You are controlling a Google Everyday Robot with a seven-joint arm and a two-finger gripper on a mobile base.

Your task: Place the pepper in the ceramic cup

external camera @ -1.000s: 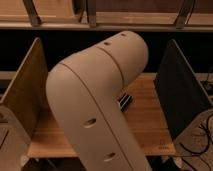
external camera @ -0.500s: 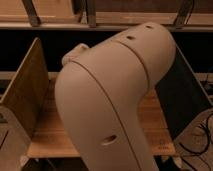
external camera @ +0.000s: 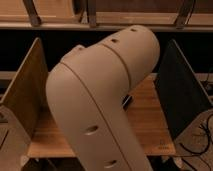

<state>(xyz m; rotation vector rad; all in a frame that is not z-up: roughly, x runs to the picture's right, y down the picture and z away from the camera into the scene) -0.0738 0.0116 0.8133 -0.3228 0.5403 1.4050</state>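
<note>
My beige arm (external camera: 100, 95) fills the middle of the camera view and blocks most of the wooden table (external camera: 150, 125). The gripper is hidden behind the arm; a small dark thing on the table shows at the arm's right edge (external camera: 127, 101). The pepper and the ceramic cup are out of view, hidden behind the arm or outside the frame.
A wooden side panel (external camera: 25, 95) stands at the table's left and a dark panel (external camera: 180, 95) at its right. A shelf rail (external camera: 105, 22) runs across the back. Cables (external camera: 202, 137) hang at the lower right.
The arm has swung further right and up, covering more of the table. The dark piece by its right edge is now mostly hidden.
</note>
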